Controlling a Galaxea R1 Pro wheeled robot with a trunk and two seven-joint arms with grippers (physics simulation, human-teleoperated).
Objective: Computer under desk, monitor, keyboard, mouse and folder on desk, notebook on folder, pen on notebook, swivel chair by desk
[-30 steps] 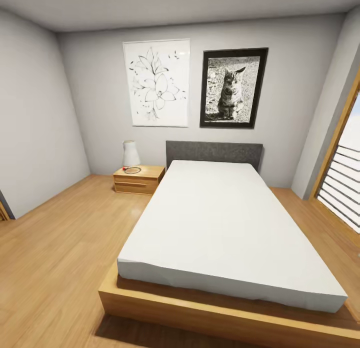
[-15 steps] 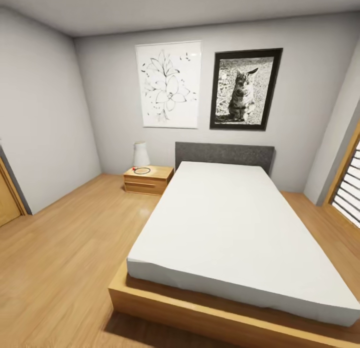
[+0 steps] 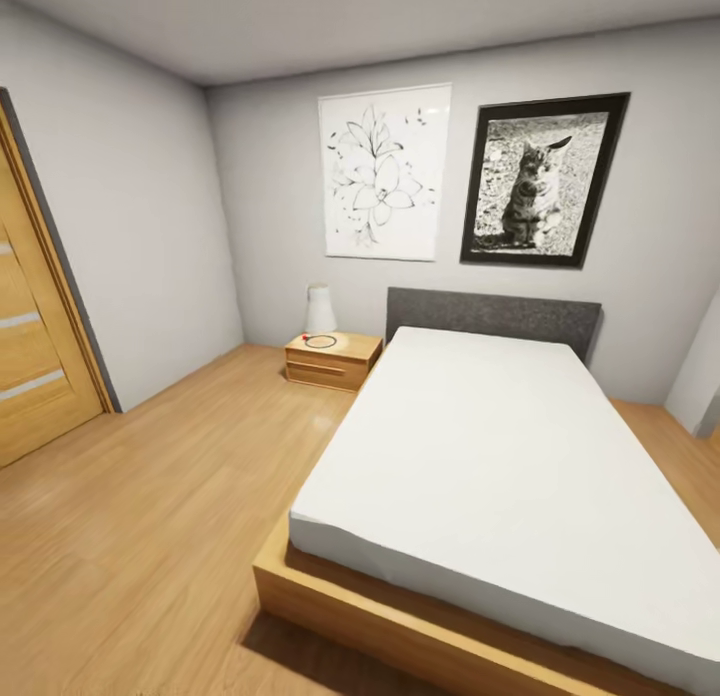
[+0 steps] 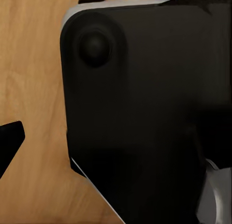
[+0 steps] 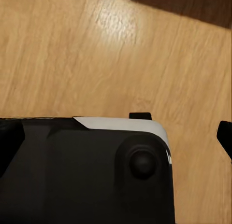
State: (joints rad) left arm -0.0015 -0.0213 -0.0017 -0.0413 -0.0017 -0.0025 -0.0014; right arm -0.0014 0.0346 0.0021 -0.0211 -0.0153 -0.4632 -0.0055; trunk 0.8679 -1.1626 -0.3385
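Note:
The desk, computer, monitor, keyboard, mouse, folder, notebook, pen and swivel chair are all out of view. In the right wrist view my right gripper point(image 5: 116, 137) hangs over the wooden floor and the robot's black base point(image 5: 82, 175); its two black fingertips point(image 5: 9, 142) sit far apart at the frame's edges with nothing between them. In the left wrist view one black fingertip point(image 4: 9, 137) of my left gripper point(image 4: 116, 137) shows at the frame's edge, spread wide; the other is lost against the black base point(image 4: 145, 113).
A bed point(image 3: 500, 456) with a white mattress on a wooden frame stands ahead and to the right. A nightstand point(image 3: 332, 360) with a white lamp point(image 3: 320, 309) is by the far wall. A wooden door point(image 3: 35, 346) is at the left. Bare wooden floor point(image 3: 150, 496) lies between door and bed.
The camera has turned left: bed, pictures and nightstand shifted right in the picture, the window left the right edge, and the door came into view at the left.

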